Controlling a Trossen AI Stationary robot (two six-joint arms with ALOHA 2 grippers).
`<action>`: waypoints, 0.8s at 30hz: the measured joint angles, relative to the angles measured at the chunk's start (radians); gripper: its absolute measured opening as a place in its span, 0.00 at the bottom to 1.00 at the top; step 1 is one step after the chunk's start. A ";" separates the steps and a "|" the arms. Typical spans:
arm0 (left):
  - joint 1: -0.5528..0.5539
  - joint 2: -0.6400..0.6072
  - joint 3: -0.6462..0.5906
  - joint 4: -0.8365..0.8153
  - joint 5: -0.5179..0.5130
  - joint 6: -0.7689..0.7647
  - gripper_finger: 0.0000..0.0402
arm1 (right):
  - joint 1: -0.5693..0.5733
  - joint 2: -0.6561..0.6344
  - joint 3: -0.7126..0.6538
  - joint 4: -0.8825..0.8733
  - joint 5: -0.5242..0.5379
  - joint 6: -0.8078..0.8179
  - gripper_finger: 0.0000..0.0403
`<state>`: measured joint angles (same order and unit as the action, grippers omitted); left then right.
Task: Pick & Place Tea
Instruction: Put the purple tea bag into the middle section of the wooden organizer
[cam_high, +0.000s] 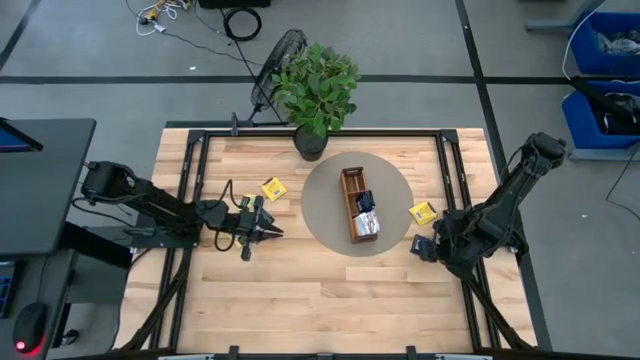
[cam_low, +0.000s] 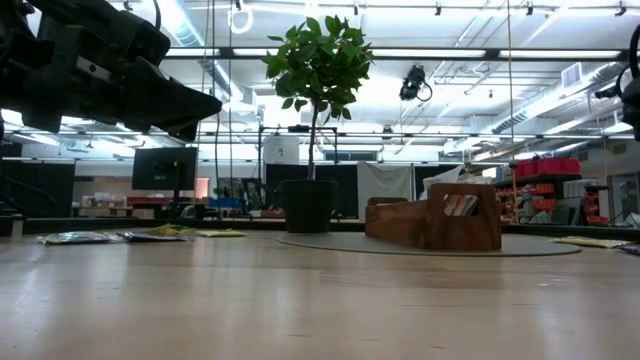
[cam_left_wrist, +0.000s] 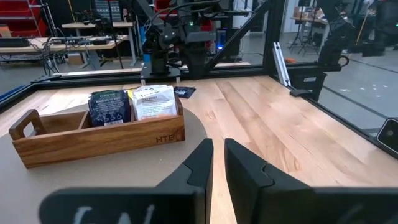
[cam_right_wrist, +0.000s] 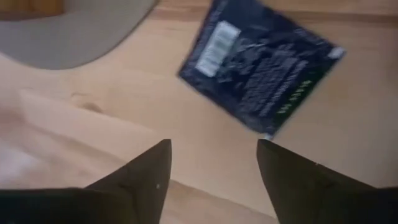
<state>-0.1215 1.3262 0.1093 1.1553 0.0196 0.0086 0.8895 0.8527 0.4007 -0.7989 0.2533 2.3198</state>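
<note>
A dark navy tea sachet (cam_right_wrist: 261, 68) lies flat on the wood just off the grey mat. My right gripper (cam_right_wrist: 213, 149) is open and hovers right by it (cam_high: 421, 246); its fingers touch nothing. Yellow sachets lie flat on the table near the plant (cam_high: 273, 188) and at the mat's right edge (cam_high: 423, 212). A dark sachet (cam_left_wrist: 110, 107) and a white one (cam_left_wrist: 154, 101) stand upright in the wooden tray (cam_high: 351, 190). My left gripper (cam_high: 270, 232) is shut and empty. It hangs above the table left of the mat, pointing at the tray.
The tray (cam_left_wrist: 37, 143) sits on a round grey mat (cam_high: 325, 215) at the table's middle. A potted plant (cam_high: 315, 95) stands at the far edge, just behind the mat. Bare wood stretches along the near side of the table.
</note>
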 joint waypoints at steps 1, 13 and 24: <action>0.000 0.000 0.000 0.000 0.000 0.000 0.11 | 0.000 0.006 0.000 -0.010 -0.010 0.000 0.62; 0.000 0.000 0.000 0.000 0.000 -0.020 0.11 | -0.012 0.192 0.001 -0.026 -0.110 -0.039 0.60; 0.000 0.000 0.000 -0.002 0.000 -0.024 0.11 | -0.072 0.262 0.006 -0.005 -0.133 -0.079 0.57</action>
<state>-0.1215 1.3262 0.1097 1.1537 0.0196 -0.0154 0.8175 1.1149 0.4072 -0.8040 0.1202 2.2404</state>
